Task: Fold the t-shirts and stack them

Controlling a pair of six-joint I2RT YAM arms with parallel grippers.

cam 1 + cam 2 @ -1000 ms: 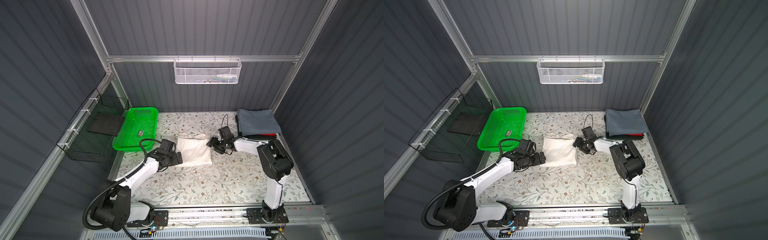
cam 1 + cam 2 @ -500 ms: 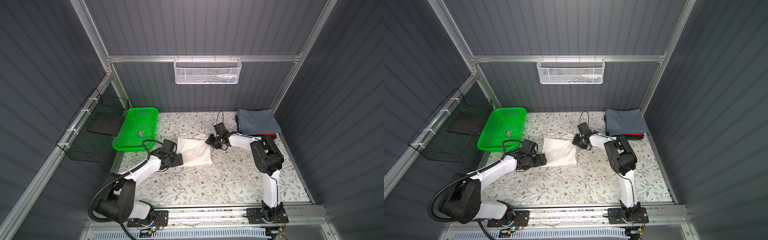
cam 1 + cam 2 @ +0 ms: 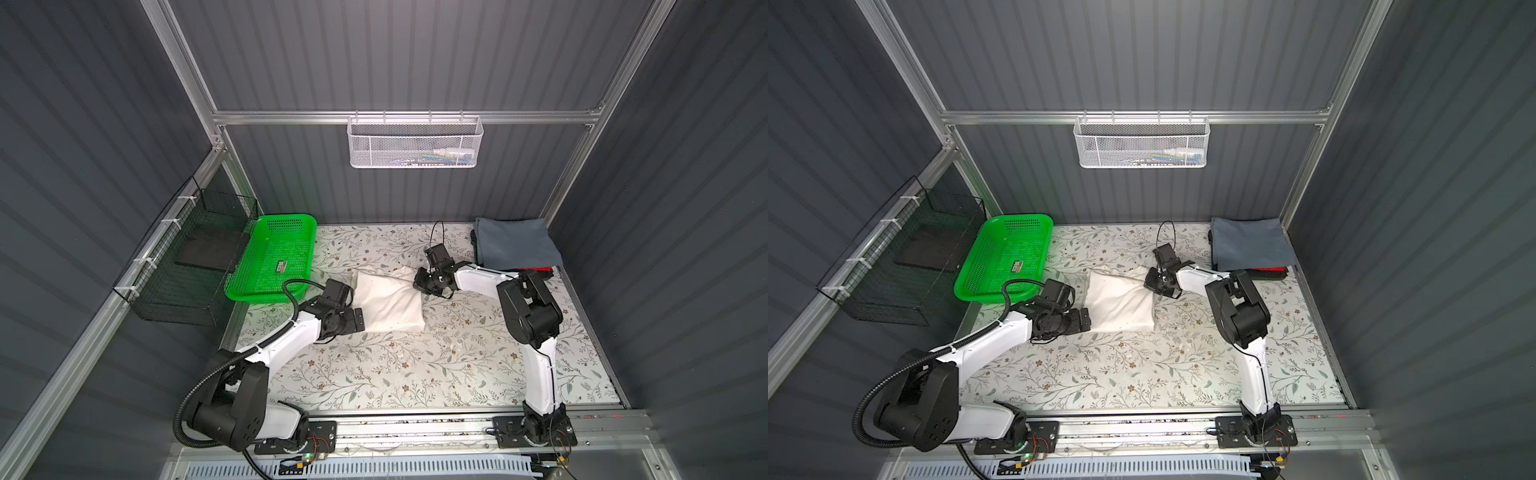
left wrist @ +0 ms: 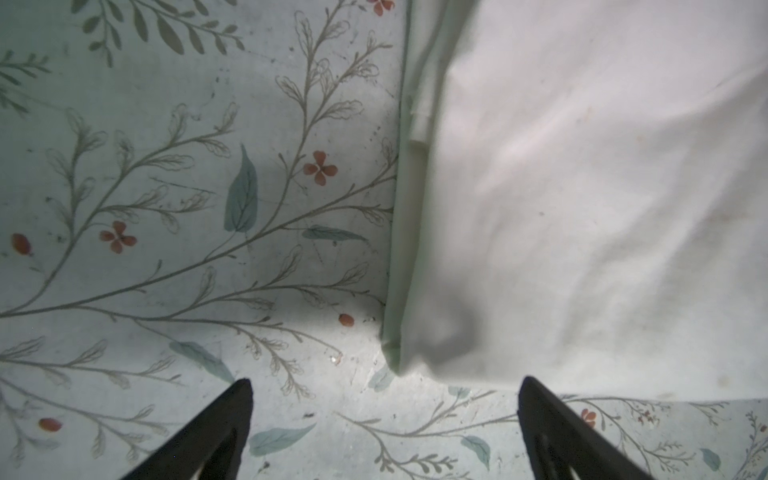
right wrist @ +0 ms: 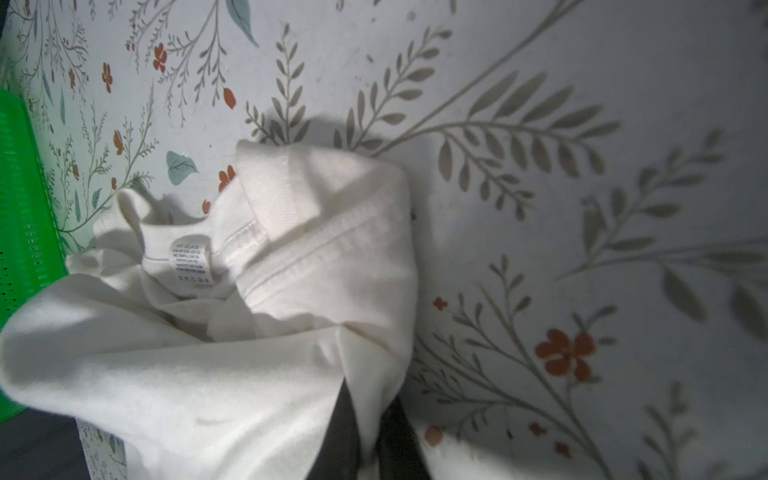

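While the left gripper (image 3: pixel 358 320) (image 3: pixel 1084 321) lies low on the floral-patterned table covering (image 3: pixel 415 365) (image 3: pixel 1142 365) with its black jaws spread wide and nothing between them, the right gripper (image 3: pixel 417 283) (image 3: pixel 1148 285) is pinched closed on the cream-white cotton t-shirt (image 3: pixel 388 301) (image 3: pixel 1119 301).

That t-shirt lies folded into a rough rectangle just beside the bright green perforated plastic basket (image 3: pixel 257 270) (image 3: pixel 1000 257), on the side of the basket that faces the middle of the table. The left gripper sits off the basket's near corner, aimed at the shirt. In the left wrist view, the left gripper (image 4: pixel 384 386) frames the folded corner of the shirt (image 4: pixel 582 208). One fingertip (image 4: pixel 528 384) comes so close to the hem that I cannot tell whether it touches.

The right gripper holds the shirt's edge farthest from the basket. In the right wrist view, the cloth (image 5: pixel 208 353) bunches up between the dark fingers of the right gripper (image 5: pixel 368 411). The ribbed neckband (image 5: pixel 266 187) and a small printed care label (image 5: pixel 191 259) are turned up into view, and the basket's wall (image 5: pixel 25 208) shows beyond.

Well apart from the basket, in the opposite far corner, rests a folded slate grey-blue t-shirt (image 3: pixel 515 243) (image 3: pixel 1250 243) on top of a red t-shirt (image 3: pixel 538 269) (image 3: pixel 1271 269), of which only an edge peeks out.
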